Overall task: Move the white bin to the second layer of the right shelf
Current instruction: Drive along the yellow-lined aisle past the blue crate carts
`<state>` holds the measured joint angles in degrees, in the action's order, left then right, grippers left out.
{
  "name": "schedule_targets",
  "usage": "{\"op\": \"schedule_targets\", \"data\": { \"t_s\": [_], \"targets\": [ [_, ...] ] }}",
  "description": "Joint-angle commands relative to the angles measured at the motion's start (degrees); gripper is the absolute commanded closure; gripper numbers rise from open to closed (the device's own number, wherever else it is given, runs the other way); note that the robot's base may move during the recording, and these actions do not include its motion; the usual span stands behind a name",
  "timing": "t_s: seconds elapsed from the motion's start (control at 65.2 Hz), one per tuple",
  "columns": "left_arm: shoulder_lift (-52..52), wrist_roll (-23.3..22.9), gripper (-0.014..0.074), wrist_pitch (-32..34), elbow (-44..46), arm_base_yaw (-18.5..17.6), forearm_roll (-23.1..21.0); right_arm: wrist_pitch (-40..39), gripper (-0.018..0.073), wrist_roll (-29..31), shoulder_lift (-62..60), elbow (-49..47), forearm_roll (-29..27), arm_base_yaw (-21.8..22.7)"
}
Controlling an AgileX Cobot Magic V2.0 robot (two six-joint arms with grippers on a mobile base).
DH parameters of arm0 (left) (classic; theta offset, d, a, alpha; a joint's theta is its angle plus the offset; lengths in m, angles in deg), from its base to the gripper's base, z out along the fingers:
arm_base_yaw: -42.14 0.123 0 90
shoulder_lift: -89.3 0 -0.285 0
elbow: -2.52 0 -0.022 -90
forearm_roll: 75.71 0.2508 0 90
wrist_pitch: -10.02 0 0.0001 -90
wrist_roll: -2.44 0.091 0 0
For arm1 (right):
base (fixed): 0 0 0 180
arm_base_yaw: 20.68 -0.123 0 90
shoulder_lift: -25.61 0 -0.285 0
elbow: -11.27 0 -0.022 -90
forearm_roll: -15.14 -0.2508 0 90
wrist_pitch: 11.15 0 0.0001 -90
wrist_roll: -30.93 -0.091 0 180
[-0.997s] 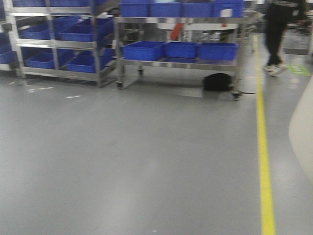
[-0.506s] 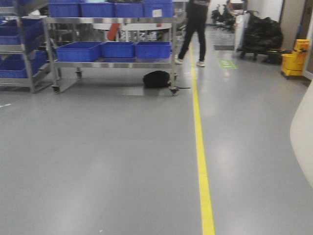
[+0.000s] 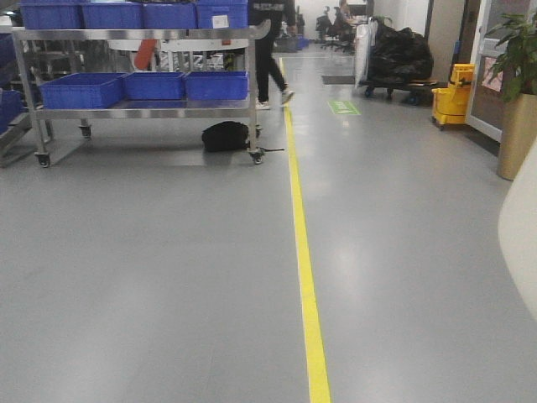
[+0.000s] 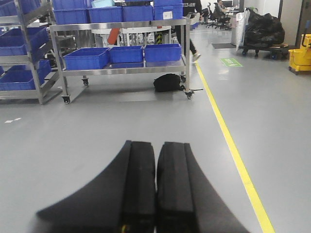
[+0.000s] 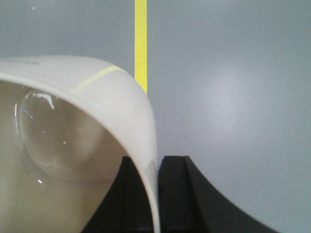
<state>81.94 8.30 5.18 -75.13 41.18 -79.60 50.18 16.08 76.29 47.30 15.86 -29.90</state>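
Right end effector [image 5: 156,167] pinches the white bin [image 5: 92,102] by its rim — seemingly for transport; left end effector [image 4: 156,153] clenched, empty.

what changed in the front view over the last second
The view swung right: the wheeled steel rack slid from centre-right to the left of the frame and the yellow floor line from the right towards the middle. A yellow mop bucket and a potted plant came into view. The white bin stayed at the right border.
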Motion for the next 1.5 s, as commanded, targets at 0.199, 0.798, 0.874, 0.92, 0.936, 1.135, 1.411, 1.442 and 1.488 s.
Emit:
{"op": "schedule_targets", "data": {
  "t_s": [0.199, 0.798, 0.874, 0.92, 0.936, 1.135, 1.411, 1.442, 1.488],
  "targets": [
    [0.75, -0.15, 0.0512, 4.84, -2.11, -0.21, -0.35, -2.95, 0.0508, 0.36, -0.23, -1.66, 0.20, 0.46],
    [0.75, -0.15, 0.0512, 4.84, -2.11, -0.21, -0.35, -2.71, 0.0508, 0.36, -0.23, -1.66, 0.20, 0.46],
    [0.75, -0.15, 0.0512, 4.84, -2.11, -0.21, -0.35, -2.71, 0.0508, 0.36, -0.23, -1.66, 0.20, 0.46],
    [0.75, -0.15, 0.0512, 4.84, -2.11, -0.21, -0.35, -2.71, 0.0508, 0.36, -0.23, -1.66, 0.20, 0.46],
    [0.75, -0.15, 0.0512, 4.84, -2.11, -0.21, -0.35, -2.71, 0.0508, 0.36, -0.23, -1.66, 0.20, 0.46],
    [0.75, -0.15, 0.0512, 4.84, -2.11, -0.21, -0.35, -2.71, 0.0508, 0.36, -0.23, -1.66, 0.20, 0.46],
    [0.75, -0.15, 0.0512, 4.84, -2.11, -0.21, -0.35, -2.71, 0.0508, 0.36, -0.23, -1.66, 0.20, 0.46],
    [0.75, -0.15, 0.0512, 4.84, -2.11, -0.21, -0.35, -2.71, 0.0508, 0.36, -0.23, -1.66, 0.20, 0.46],
    [0.75, -0.15, 0.0512, 4.84, -2.11, -0.21, -0.35, -2.71, 0.0508, 0.36, -0.23, -1.66, 0.20, 0.46]
  ]
}}
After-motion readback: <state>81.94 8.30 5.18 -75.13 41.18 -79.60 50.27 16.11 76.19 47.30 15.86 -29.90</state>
